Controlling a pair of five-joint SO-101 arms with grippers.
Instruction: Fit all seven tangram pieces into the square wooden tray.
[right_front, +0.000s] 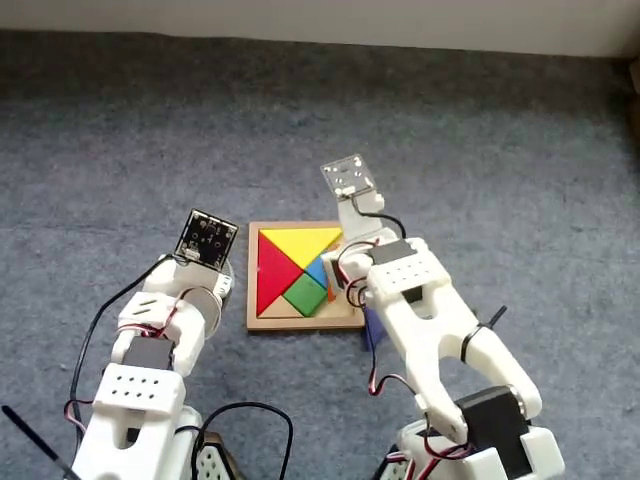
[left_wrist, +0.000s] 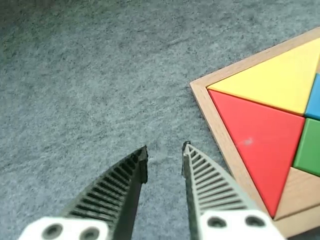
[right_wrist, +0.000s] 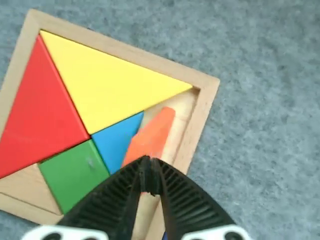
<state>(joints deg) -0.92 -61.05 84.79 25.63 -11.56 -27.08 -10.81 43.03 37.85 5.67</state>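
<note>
Our right tool (right_wrist: 150, 181) had its closed tips at the orange piece (right_wrist: 151, 134) in the tray (right_wrist: 203, 116). We judged it should settle flat in its gap.

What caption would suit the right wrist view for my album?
The right hand has its closed tips at an orange piece in the wooden tray beside yellow, red, blue and green pieces.
</note>
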